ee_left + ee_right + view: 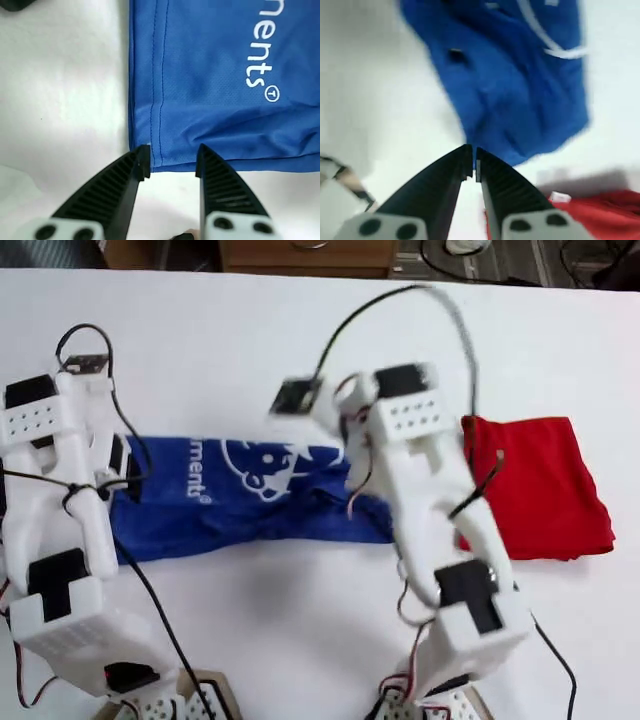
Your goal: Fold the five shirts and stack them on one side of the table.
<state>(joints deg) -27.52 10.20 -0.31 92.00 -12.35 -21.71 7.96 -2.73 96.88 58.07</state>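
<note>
Spread left fingers [120, 190] flank a corner of the blue shirt [210, 75]; right fingers [445, 180] sit clenched by its other end.

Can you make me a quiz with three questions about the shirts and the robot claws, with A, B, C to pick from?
1. Where is the red shirt?
A) on top of the blue shirt
B) beside the blue shirt, on the right arm's side of the table
C) hanging from a gripper

2. How many shirts are in the high view?
A) one
B) two
C) five

3. How is the left gripper?
A) open, at the blue shirt's corner
B) shut on the blue shirt
C) shut on the red shirt

Answers:
1 B: the red shirt lies flat past the blue one's end, by the right arm.
2 B: one blue, one red.
3 A: the left wrist view shows a gap between its fingers, with the hem's corner just ahead.
</note>
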